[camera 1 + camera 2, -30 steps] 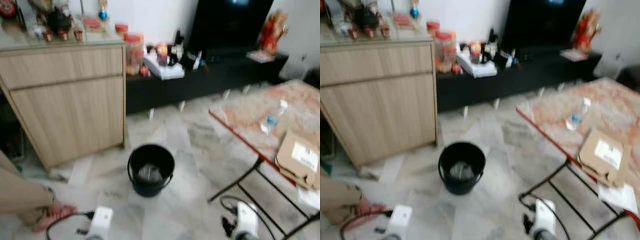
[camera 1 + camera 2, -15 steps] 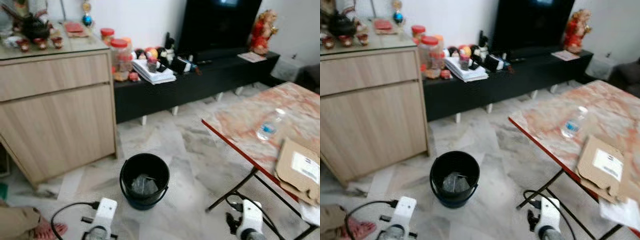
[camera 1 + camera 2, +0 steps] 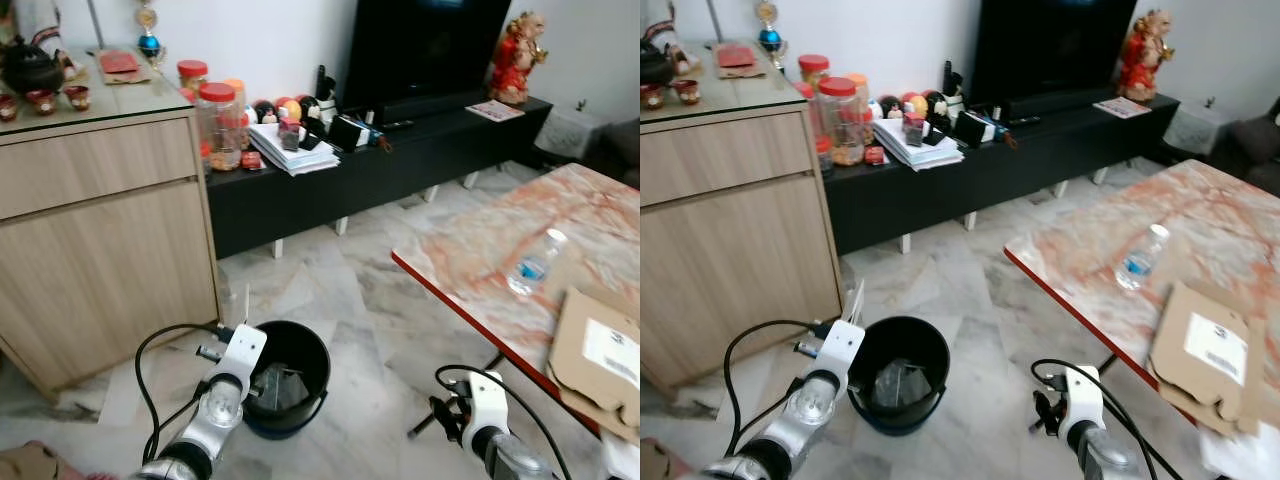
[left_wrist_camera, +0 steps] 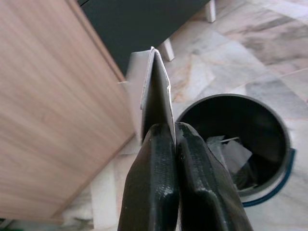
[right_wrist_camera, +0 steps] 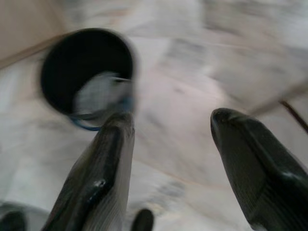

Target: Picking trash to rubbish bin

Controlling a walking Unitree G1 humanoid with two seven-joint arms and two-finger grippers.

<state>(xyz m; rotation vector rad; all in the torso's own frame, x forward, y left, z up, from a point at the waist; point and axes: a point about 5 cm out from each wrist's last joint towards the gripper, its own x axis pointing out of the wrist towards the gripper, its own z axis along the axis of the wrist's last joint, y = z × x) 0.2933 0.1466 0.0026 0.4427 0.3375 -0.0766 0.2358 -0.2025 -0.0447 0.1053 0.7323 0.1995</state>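
Left pincer [image 4: 175, 132] clamped tight on a thin white piece of card [image 4: 153, 91], fingers [image 4: 154, 183] pressed together with the card standing up between the tips. Raised on the left arm [image 3: 215, 405], just beside the near-left rim of the black rubbish bin [image 3: 290, 375], the card's upper edge poking up above the wrist. Not over the opening, though; the wrist view puts the card beside the bin's rim, with the wooden cabinet [image 3: 100, 240] close on the other side.

Bin sitting on the marble floor [image 3: 350, 290], near the cabinet's right corner, crumpled pale trash [image 3: 280, 385] already lying at the bottom.

Right pincer [image 5: 171, 144] spread wide, nothing between its fingers [image 5: 103, 163], pointing down at bare floor with the bin off to the left of it. Right arm [image 3: 485, 430] low, near the red-edged marble surface [image 3: 480, 250]. Blurred, that right wrist view.

On that surface at the right, a clear plastic water bottle [image 3: 530, 265] standing upright, and nearer, a flattened cardboard box [image 3: 595, 355] with a white label. Far back, a black TV bench [image 3: 400, 160] cluttered with jars and papers.
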